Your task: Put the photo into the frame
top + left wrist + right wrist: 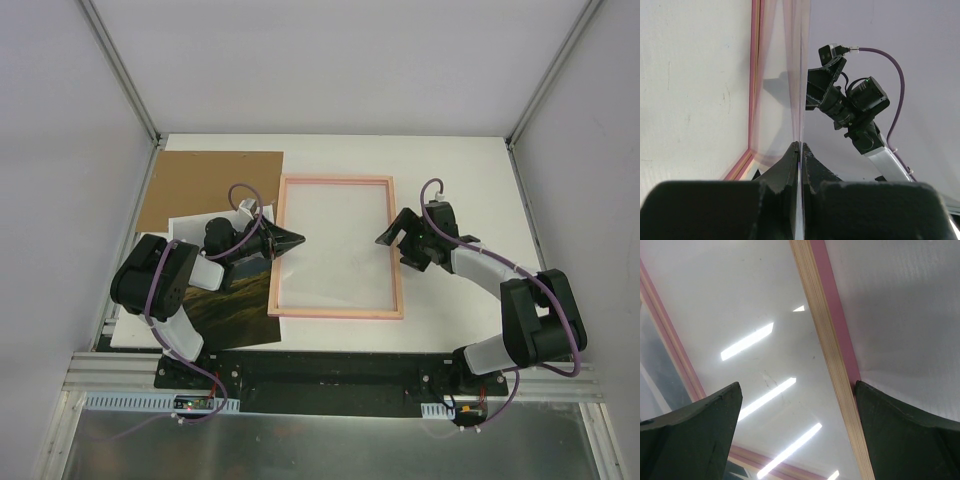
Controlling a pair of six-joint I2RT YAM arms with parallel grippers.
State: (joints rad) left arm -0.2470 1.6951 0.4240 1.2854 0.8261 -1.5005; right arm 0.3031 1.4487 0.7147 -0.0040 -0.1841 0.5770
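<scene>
Left gripper is pinched tight on a thin clear sheet, seemingly the pane, at the left rail of the frame, while the right gripper stands wide and empty, straddling the right rail. Photo lies flat just left of the frame, partly under the left arm, its long axis near to far, roughly parallel to the frame's; the left arm is nearer, and the photo must go rightward into the opening

frame: pink wood | pane: clear, glossy | photo: glossy | backing board: matt cardboard
</scene>
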